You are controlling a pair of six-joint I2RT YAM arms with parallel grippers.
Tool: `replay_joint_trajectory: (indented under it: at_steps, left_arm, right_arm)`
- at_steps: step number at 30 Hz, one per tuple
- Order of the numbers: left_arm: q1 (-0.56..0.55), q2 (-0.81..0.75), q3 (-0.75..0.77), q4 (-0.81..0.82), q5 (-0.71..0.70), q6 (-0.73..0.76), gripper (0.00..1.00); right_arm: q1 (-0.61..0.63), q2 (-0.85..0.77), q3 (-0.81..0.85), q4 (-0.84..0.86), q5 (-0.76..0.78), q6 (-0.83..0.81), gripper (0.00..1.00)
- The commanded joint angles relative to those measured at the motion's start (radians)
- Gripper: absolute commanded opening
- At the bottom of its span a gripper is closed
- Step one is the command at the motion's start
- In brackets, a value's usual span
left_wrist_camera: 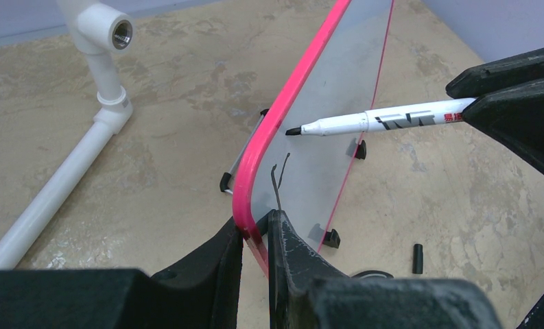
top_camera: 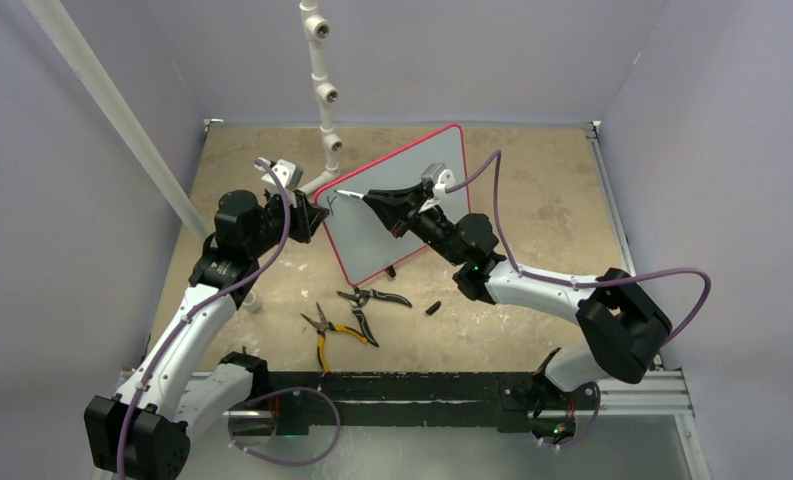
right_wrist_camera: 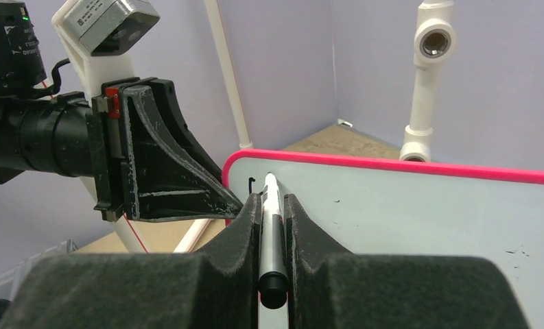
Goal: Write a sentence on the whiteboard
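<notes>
Now, whiteboard (top_camera: 397, 178): standing tilted on its feet on the far middle of the surface (top_camera: 542, 200), pinched at its left corner.
Left pincer (left_wrist_camera: 255, 229): narrow, closed on the pink edge of the board only, which is a thin hold.
Right pincer (right_wrist_camera: 272, 202): closed around the marker (left_wrist_camera: 385, 121), which is uncapped, with its tip just beside the board's left edge; whether it touches, I cannot tell.
Sentence (left_wrist_camera: 278, 179): only one or two thin black strokes, close to the held corner; nearly all is not yet written.
Risk, board: a push of the tip can turn the board in this thin hold, so the letters become crooked or the board slides or tips over.
Risk, marker: too much pressure can slide it back between the fingers; too little leaves gaps in the line.
Risk, space: the tip is near the pink edge and the left pincer, so a stroke can run off, or the two pincers can knock together.
</notes>
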Motion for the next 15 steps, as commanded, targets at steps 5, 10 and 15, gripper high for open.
replay_joint_trajectory:
  at_steps: [5,10,15]
  left_arm:
    - [0.002,-0.007,0.012,-0.019,-0.003,0.037,0.0]
    - [0.002,-0.006,0.012,-0.019,-0.003,0.038,0.0]
    - [0.002,-0.006,0.012,-0.019,-0.001,0.038,0.0]
  right_arm:
    - [0.0,-0.008,-0.023,0.001,0.029,-0.001,0.0]
    - [0.0,-0.019,-0.062,-0.002,0.02,0.022,0.0]
    - [0.0,-0.03,-0.109,-0.005,0.013,0.048,0.0]
